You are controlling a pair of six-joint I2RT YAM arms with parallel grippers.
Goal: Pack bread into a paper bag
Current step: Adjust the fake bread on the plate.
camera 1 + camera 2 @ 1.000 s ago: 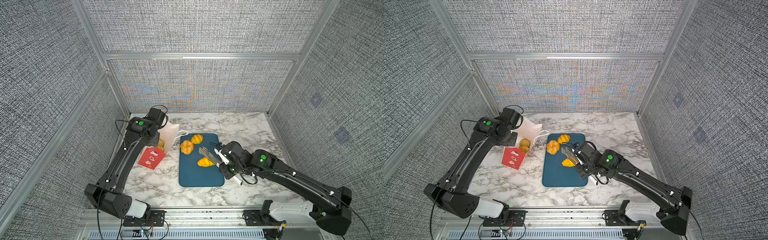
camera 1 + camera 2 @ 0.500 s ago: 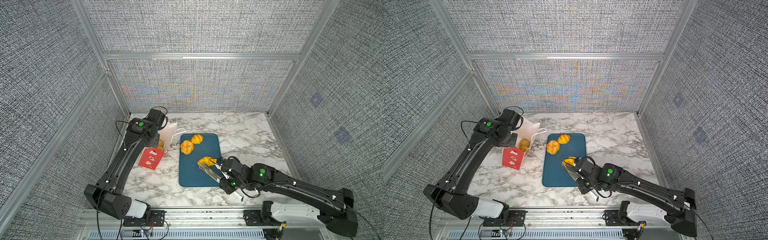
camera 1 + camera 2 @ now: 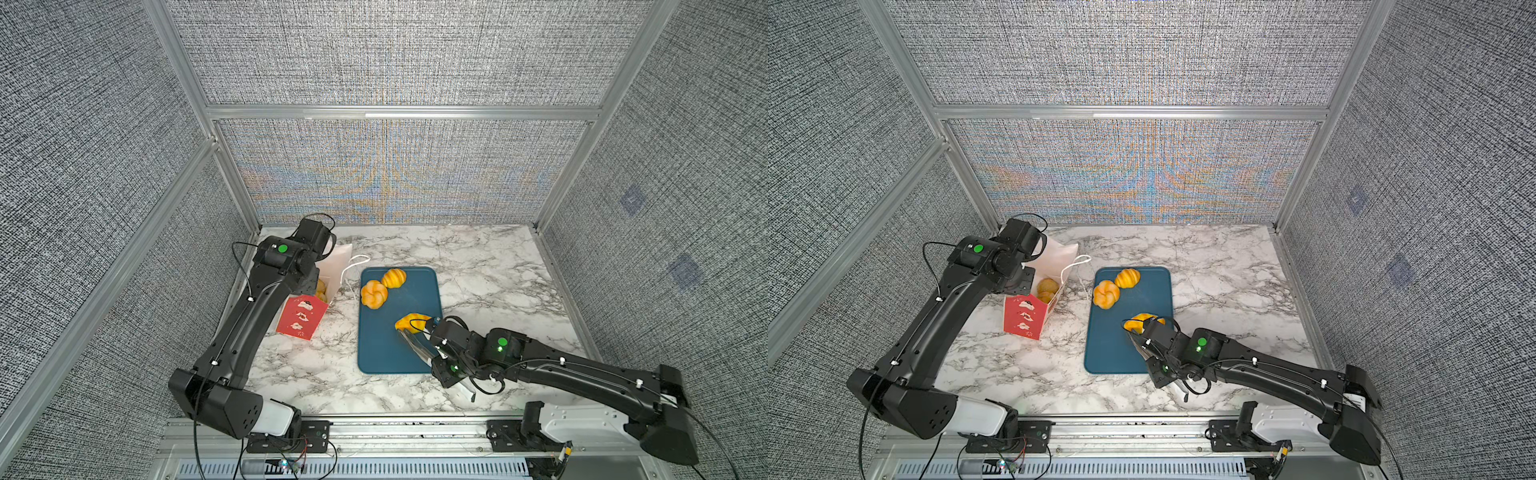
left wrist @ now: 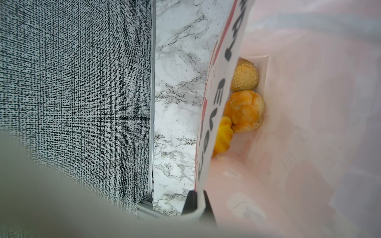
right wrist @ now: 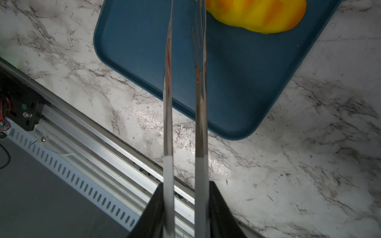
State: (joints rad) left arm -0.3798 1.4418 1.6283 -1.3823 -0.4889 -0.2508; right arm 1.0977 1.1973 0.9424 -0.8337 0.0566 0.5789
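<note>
Bread (image 3: pixel 374 294): six; three on the blue tray (image 3: pixel 382 353), three inside the paper bag (image 3: pixel 1023 318).
Paper bag: one, on the table (image 3: pixel 498 270) beside the tray.
Left gripper (image 4: pixel 196 197): pinched tight on the paper bag's wall; obscured in both top views.
Right gripper (image 5: pixel 186 191): clamped on one pair of tongs (image 5: pixel 168 92); tips cut off.

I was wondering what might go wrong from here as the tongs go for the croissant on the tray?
1. The tongs sit beside the croissant, not around it; closing now may grab nothing or push it across the tray.
2. The left jaws pinch just one wall of the paper bag, so a bump might tip it.
3. Its cord handle hangs toward the tray and could snag the tongs.
</note>
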